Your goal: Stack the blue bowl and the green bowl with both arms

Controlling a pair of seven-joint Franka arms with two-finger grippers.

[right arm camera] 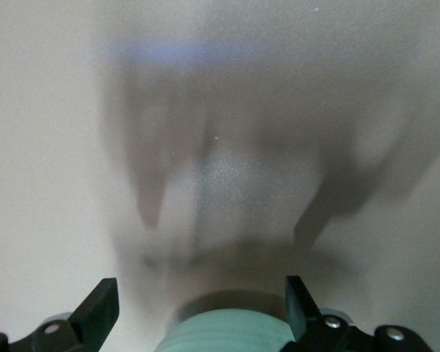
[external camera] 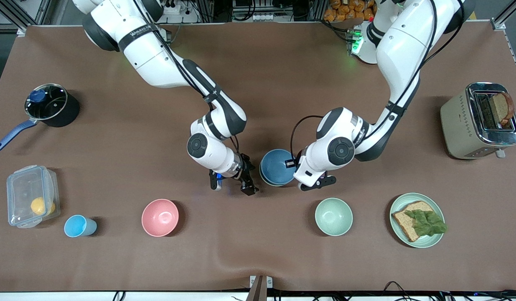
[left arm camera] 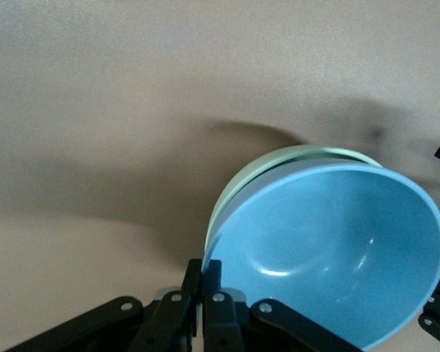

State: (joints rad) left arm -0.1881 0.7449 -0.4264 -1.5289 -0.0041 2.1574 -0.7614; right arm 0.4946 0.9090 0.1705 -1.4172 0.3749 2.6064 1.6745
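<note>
The blue bowl (external camera: 275, 166) sits nested in the green bowl (left arm camera: 279, 163) near the table's middle. In the front view the green bowl is hidden under it. My left gripper (external camera: 294, 166) is shut on the blue bowl's rim (left arm camera: 330, 257), its fingers (left arm camera: 214, 273) pinching the edge. My right gripper (external camera: 233, 188) is open and empty over bare table beside the bowls, toward the right arm's end. In the right wrist view its fingers (right arm camera: 103, 293) stand wide apart, with the side of the green bowl (right arm camera: 227, 334) at the frame's edge.
Nearer the front camera stand a pink bowl (external camera: 159, 217), a paler mint bowl (external camera: 334, 216), a green plate (external camera: 397, 201) with bread, a light-blue cup (external camera: 79, 226) and a plastic container (external camera: 31, 195). A pot (external camera: 49, 104) and a toaster (external camera: 479, 121) stand at the table's ends.
</note>
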